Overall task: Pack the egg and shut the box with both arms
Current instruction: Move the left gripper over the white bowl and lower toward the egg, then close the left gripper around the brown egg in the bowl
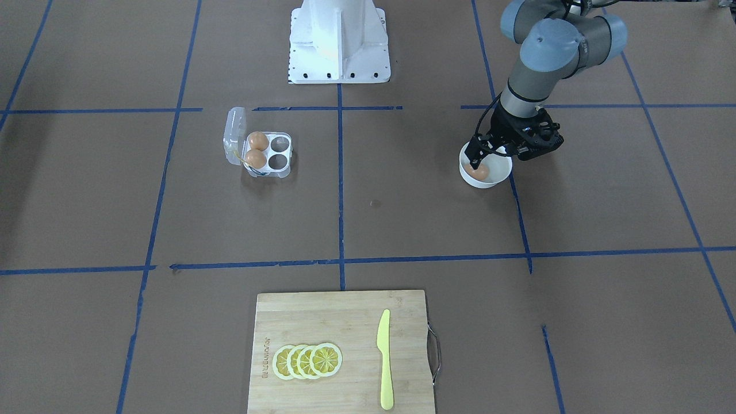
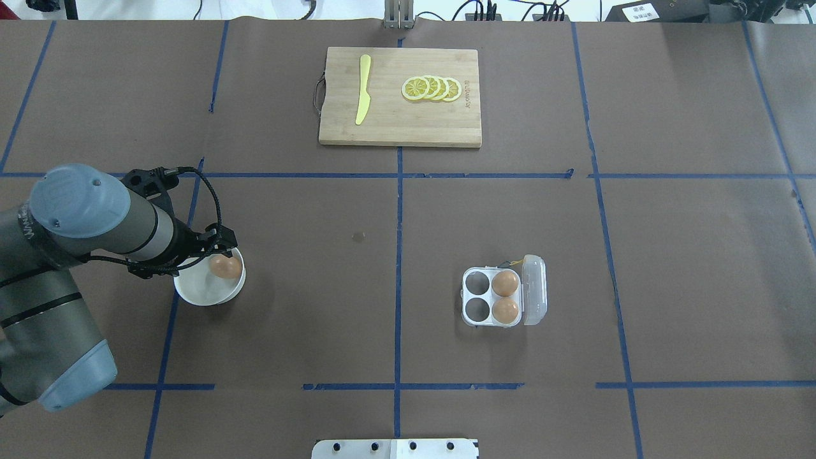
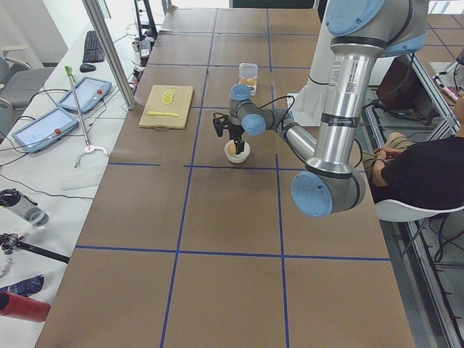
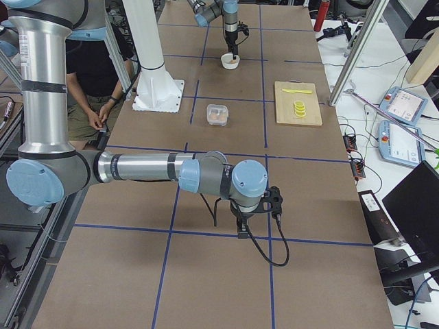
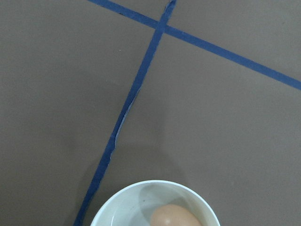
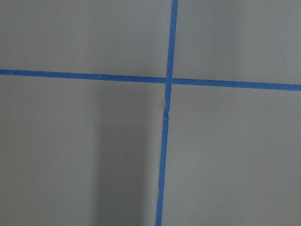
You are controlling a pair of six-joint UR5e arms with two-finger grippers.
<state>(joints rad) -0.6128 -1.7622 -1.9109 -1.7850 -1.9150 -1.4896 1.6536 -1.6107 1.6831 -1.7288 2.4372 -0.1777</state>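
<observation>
While two eggs [image 2: 505, 284] sit in the open egg carton [image 2: 477, 282], the third egg [image 1: 477, 171] lies in the bowl [image 1: 500, 175] at the left gripper [image 1: 477, 161], its hold unclear. Nor can the right gripper's opening be told.

Table [image 2: 701, 287]: box [image 2: 534, 290], bowl [image 2: 199, 292], cutting board [image 2: 395, 124]
</observation>
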